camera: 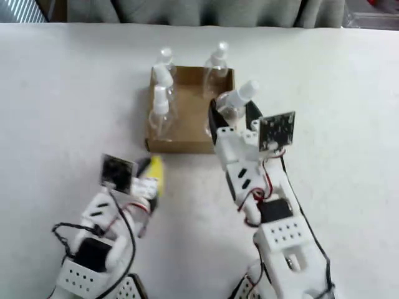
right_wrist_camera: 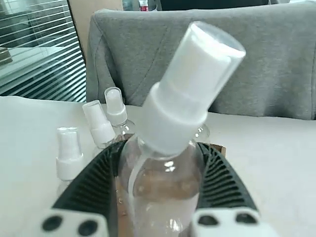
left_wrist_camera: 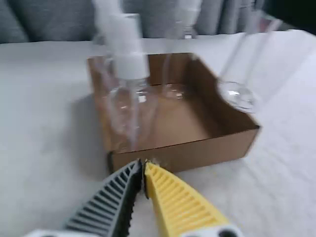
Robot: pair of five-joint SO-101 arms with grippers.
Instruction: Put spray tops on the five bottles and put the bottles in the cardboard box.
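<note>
The cardboard box (camera: 192,134) sits mid-table and holds clear bottles with white spray tops: three along its left side (camera: 161,106) and one at the back right (camera: 217,62). My right gripper (camera: 232,117) is shut on a fifth capped bottle (camera: 237,98), held tilted over the box's right wall. In the right wrist view that bottle (right_wrist_camera: 168,177) stands between the black fingers (right_wrist_camera: 98,173), with other bottles (right_wrist_camera: 101,123) behind. My left gripper (camera: 153,171) rests shut and empty just in front of the box. In its own view, its tips (left_wrist_camera: 143,170) almost touch the box wall (left_wrist_camera: 197,153).
The white table (camera: 75,93) lies bare on both sides of the box. A grey upholstered seat back (right_wrist_camera: 276,64) stands beyond the far table edge. The two arms reach in from the front edge, well apart.
</note>
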